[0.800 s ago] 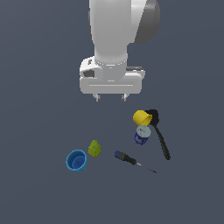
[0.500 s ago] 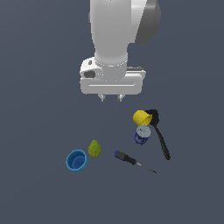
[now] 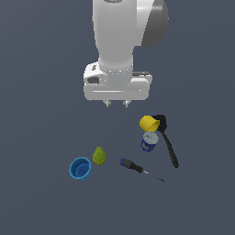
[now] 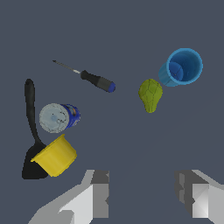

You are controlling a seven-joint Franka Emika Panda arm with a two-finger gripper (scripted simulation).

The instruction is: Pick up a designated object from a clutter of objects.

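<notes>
The designated object is a bright blue hollow cup (image 3: 80, 168) standing upright at the exterior view's lower left; the wrist view shows it too (image 4: 183, 68). A green-yellow pear-like lump (image 3: 99, 156) (image 4: 150, 95) sits right beside it. My gripper (image 3: 116, 104) hangs open high above the surface, farther back than the clutter of objects and apart from all of it. Its two fingers (image 4: 99, 199) frame empty space in the wrist view, nothing between them.
A blue-handled screwdriver (image 3: 137, 168) (image 4: 89, 78) lies near the middle. A yellow cup (image 3: 149, 123) (image 4: 55, 155), a blue-labelled can (image 3: 148, 141) (image 4: 59, 117) and a black spatula (image 3: 167, 142) (image 4: 30, 120) cluster at the exterior view's right.
The gripper has stayed in nearly the same place. The objects have not moved.
</notes>
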